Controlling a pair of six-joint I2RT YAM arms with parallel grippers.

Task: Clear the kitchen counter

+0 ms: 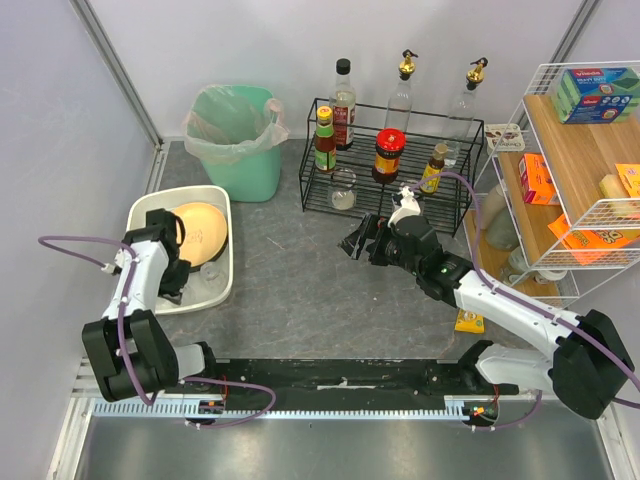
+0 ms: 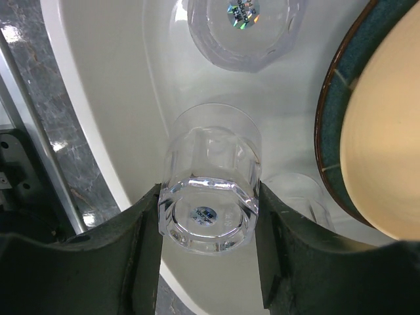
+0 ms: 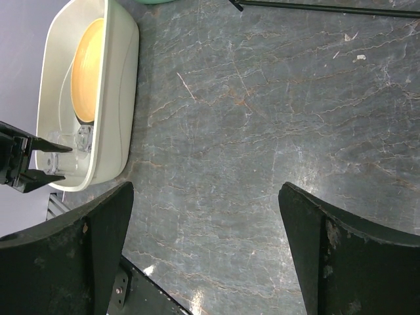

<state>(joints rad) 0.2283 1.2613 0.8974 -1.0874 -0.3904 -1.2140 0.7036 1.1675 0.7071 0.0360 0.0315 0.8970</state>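
Grasping a clear glass (image 2: pixel 210 157) near its base, the left gripper (image 2: pixel 209 197) has one finger pressed to each side of it; the base, with a small sticker, faces the wrist camera and the mouth points away into the white tub (image 2: pixel 98 98); whether the glass rests on the tub floor cannot be told. A second clear glass (image 2: pixel 243 33) lies further along the tub; a tan dish (image 2: pixel 387 131) with a dark blue-green rim sits just beside the held glass, apart from it.

The right gripper (image 3: pixel 205 190) is released, jaws spread wide with nothing between them; it hangs over bare surface near the middle of the bench (image 1: pixel 300 290), well apart from the tub.

The bench, dark grey and mottled, spans the middle of the overhead view under both arms; the tub stands on its left side; a green bin (image 1: pixel 235 140) with a liner stands at the back left; a black wire rack (image 1: pixel 390 170) holding bottles and jars stands at the back centre; a white wire shelf unit (image 1: pixel 580 180) with wooden boards stands at the right edge. A small yellow item (image 1: pixel 468 320) lies on the bench just beside the right arm, partly hidden by it.
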